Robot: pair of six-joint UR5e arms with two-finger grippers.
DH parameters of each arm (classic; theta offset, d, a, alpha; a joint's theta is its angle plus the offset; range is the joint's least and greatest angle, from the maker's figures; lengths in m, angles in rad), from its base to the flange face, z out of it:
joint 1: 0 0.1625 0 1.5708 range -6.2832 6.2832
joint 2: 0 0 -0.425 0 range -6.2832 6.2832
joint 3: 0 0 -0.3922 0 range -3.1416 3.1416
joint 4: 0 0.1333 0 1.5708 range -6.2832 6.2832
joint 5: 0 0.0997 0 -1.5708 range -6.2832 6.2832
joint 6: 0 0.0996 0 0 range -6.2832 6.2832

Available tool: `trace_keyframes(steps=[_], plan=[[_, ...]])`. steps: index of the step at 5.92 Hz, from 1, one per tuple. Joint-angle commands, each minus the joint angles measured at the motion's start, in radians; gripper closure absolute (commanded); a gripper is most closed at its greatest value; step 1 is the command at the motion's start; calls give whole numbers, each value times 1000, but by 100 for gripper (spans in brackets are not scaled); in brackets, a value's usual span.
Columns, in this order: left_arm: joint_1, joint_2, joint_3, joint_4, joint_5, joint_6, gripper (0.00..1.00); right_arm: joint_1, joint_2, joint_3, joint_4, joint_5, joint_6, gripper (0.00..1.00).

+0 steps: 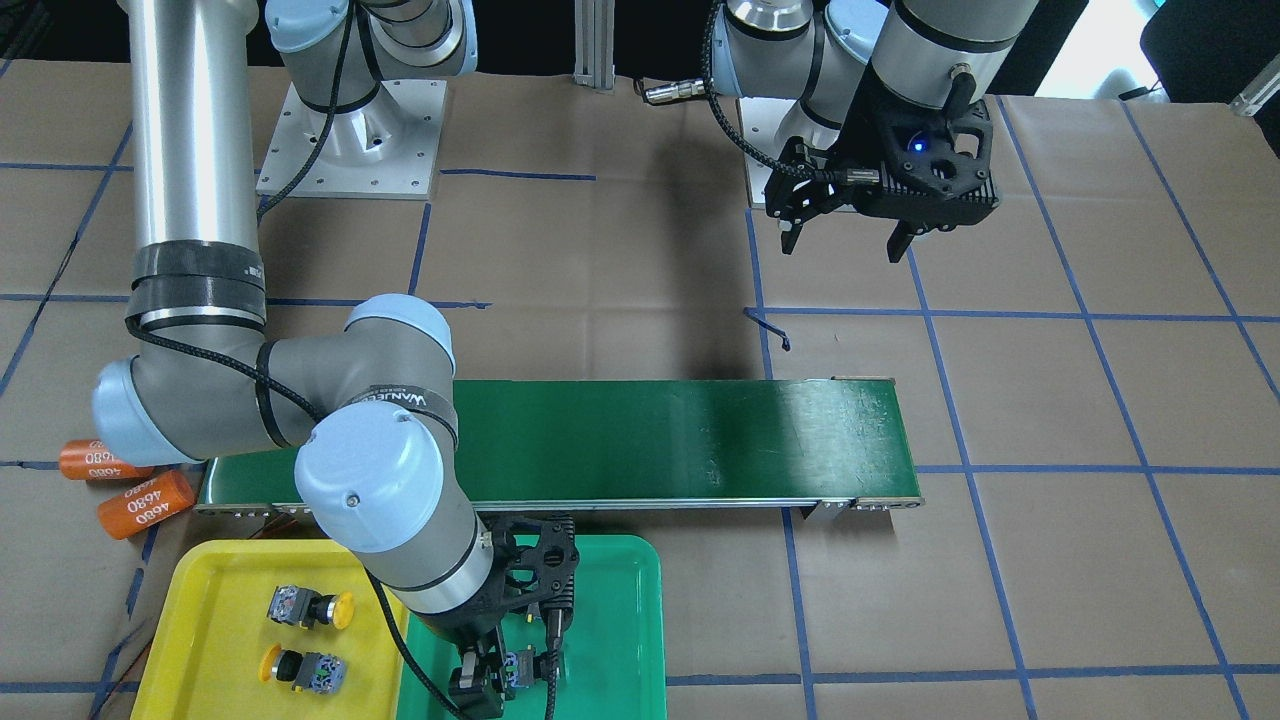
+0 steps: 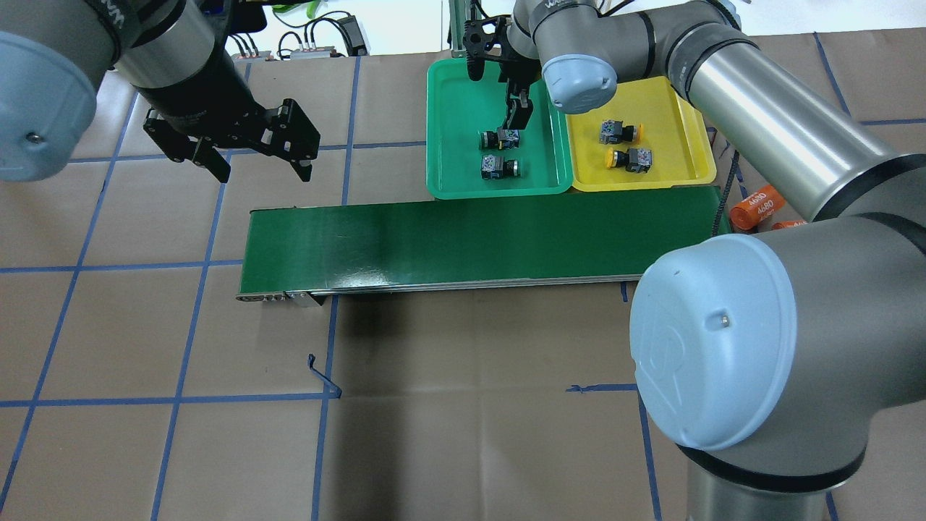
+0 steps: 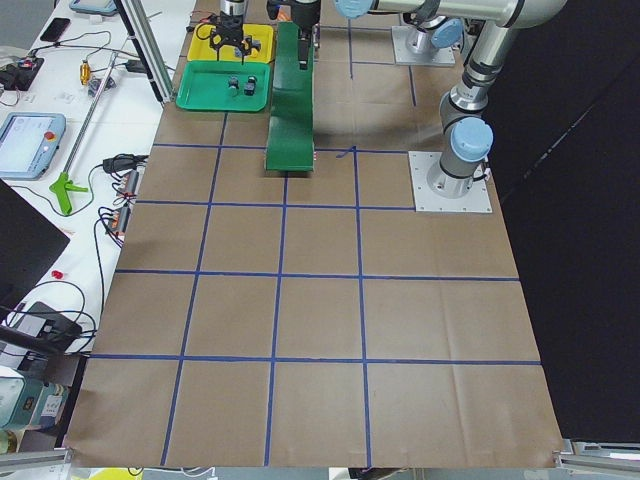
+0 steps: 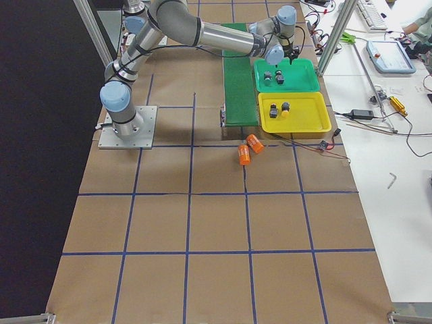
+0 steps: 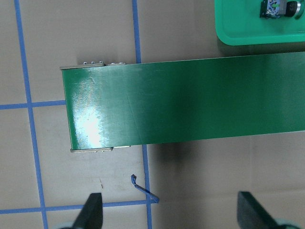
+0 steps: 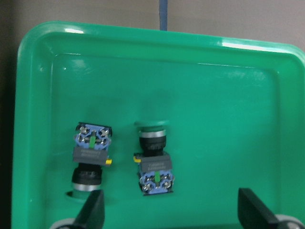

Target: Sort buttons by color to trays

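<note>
This is a robotics lab: two robot arms (image 4: 128, 61) are bolted through metal plates (image 3: 450, 195) to a table (image 3: 300, 320) covered in brown paper and gridded with blue tape (image 3: 300, 274). A white bench (image 4: 405, 229) beside it carries a control tablet (image 3: 28, 140), loose cables (image 3: 112, 215) and aluminium posts (image 3: 148, 55).

green tray (image 2: 456, 94) | yellow tray (image 2: 673, 172) | dark green belt (image 2: 470, 242) | orange cylinders (image 1: 145, 505)

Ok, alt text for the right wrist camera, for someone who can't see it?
In the green tray, apart and on their sides, lie the left green-capped push-button, cap toward the view's bottom, and the right green-capped push-button, cap toward its top. The right pincer is open and empty, fingertips at the bottom edge.
</note>
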Motion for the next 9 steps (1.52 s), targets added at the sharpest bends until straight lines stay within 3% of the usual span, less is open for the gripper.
trace_keyframes(steps=[1, 2, 5, 6, 7, 9], plan=[[0, 0, 0, 0, 0, 0, 1, -17, -127, 7, 216, -80, 88, 0], [0, 0, 0, 0, 0, 0, 1, -20, -200, 9, 358, -85, 381, 0], [0, 0, 0, 0, 0, 0, 1, -135, -374, 9, 759, -70, 931, 0], [0, 2, 0, 0, 2, 0, 1, -158, -406, 9, 835, -70, 1009, 0], [0, 2, 0, 0, 2, 0, 1, -157, -423, 6, 838, -68, 1036, 0], [-2, 6, -2, 0, 3, 0, 1, -155, -506, 41, 845, -77, 1280, 0]])
